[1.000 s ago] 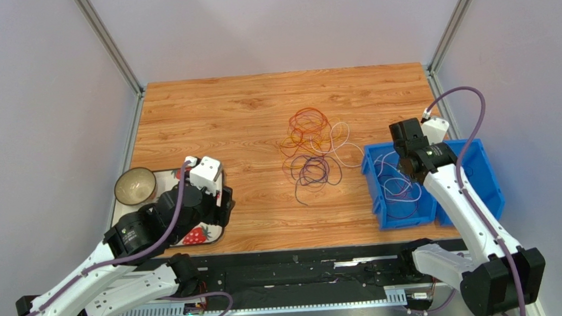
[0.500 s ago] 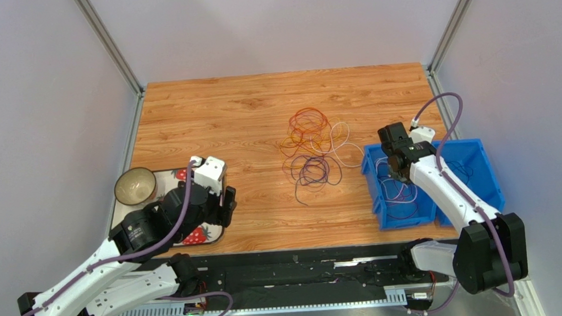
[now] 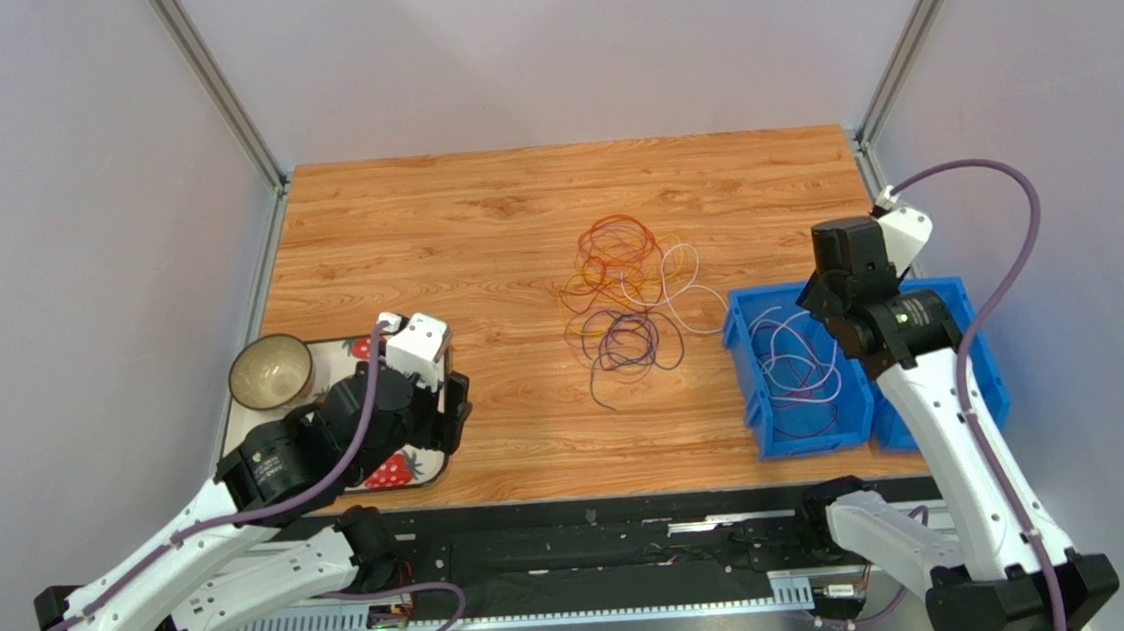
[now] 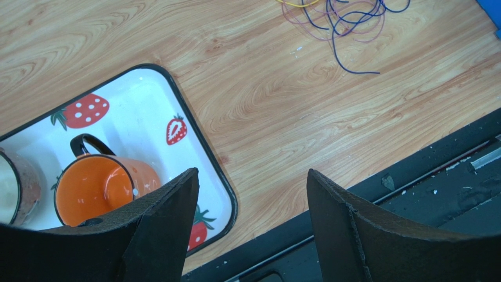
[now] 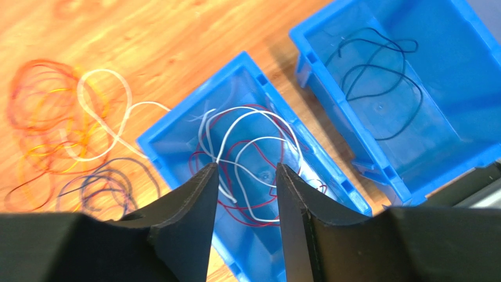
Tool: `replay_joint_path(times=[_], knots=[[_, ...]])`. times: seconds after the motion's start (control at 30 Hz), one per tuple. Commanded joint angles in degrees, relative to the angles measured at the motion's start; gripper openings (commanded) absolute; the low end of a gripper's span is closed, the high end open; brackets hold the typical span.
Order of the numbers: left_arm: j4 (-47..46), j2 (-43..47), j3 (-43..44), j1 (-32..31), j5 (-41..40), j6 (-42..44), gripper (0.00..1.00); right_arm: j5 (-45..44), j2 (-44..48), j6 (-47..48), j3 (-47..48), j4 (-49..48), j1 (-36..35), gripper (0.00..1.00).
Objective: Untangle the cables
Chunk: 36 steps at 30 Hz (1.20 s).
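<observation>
The cables (image 3: 624,293) lie as a loose tangle of orange, red, yellow, purple and white loops at mid table; they also show in the right wrist view (image 5: 59,129) and their purple end shows in the left wrist view (image 4: 347,17). White and red cables (image 5: 247,147) lie in the left blue bin (image 3: 746,376). A black cable (image 5: 376,76) lies in the right blue bin (image 5: 447,70). My right gripper (image 5: 247,167) is open and empty, held above the left bin. My left gripper (image 4: 253,176) is open and empty over the tray's right corner.
A strawberry-print tray (image 4: 194,153) at the front left holds an orange mug (image 4: 100,188) and a bowl (image 3: 270,372). The two blue bins stand side by side at the front right. A black rail (image 3: 600,531) runs along the near edge.
My right arm leaned left over the bin, then rose and swung back to the right. White cable now lies in the left bin. My left arm barely moved.
</observation>
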State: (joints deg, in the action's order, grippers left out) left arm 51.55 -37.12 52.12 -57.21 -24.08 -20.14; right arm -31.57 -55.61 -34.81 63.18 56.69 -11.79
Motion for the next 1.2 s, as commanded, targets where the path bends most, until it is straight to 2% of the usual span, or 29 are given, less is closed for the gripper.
replay_joint_path(times=[0.0,0.13,0.17,0.27,0.37,0.63,0.9,1.03,1.17], knots=[[-0.13,0.56,1.93,0.26,0.26,-0.78,0.76,5.98,3.23,3.78,-0.06,-2.44,0.19,0.42],[-0.31,0.56,1.06,0.26,1.05,-2.01,0.74,10.12,2.18,3.61,-4.72,-7.19,0.19,0.31],[-0.31,0.56,0.45,0.26,1.14,-2.36,0.74,11.69,0.70,3.34,-6.21,-8.25,0.19,0.25],[0.04,0.47,0.35,0.26,0.87,-2.62,0.73,12.06,-3.17,3.25,-7.71,-12.03,0.28,0.15],[-0.05,0.74,0.09,0.26,0.43,-2.62,0.73,13.37,-7.13,3.34,-8.68,-15.46,0.28,0.11],[-0.22,1.09,-0.09,0.26,0.43,-2.71,0.73,16.63,-13.81,3.78,-13.16,-21.62,3.09,0.08],[-0.57,1.70,-0.35,0.26,0.87,-2.36,0.73,11.62,-11.19,2.29,-14.05,-15.22,3.97,0.04],[-0.66,1.35,-0.35,0.26,1.14,-2.27,0.73,13.55,-7.24,3.78,-9.14,-12.48,3.45,0.17],[-0.57,1.35,-0.26,0.26,0.87,-2.53,0.73,11.19,-8.28,5.97,-1.41,-8.10,-1.81,0.24]])
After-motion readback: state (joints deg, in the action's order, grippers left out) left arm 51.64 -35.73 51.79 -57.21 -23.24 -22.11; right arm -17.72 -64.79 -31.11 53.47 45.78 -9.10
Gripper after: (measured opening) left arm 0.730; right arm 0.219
